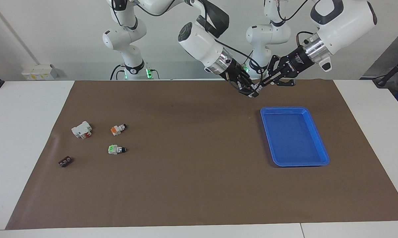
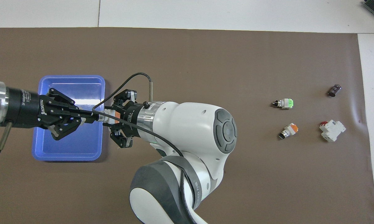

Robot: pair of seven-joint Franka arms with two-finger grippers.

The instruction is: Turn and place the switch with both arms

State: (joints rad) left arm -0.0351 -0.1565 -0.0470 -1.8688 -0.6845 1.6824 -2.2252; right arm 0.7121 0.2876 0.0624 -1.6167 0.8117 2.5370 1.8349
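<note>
Up in the air I see my left gripper [image 1: 267, 82] and right gripper [image 1: 250, 90] tip to tip, both pinching one switch [image 2: 103, 117], near the blue tray [image 1: 318, 132]'s edge.

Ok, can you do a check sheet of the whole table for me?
Surface: brown mat lying on a white table.
Job's things: held switch, orange and white, up in the air between the two grippers' tips; blue tray, empty.
Clutter: orange switch, green switch, white box part and dark strip, all toward the right arm's end.
Grippers: left gripper and right gripper meet tip to tip over the mat, beside the tray.
Cables: black cable loops off the right wrist.
Surroundings: white wall box.
</note>
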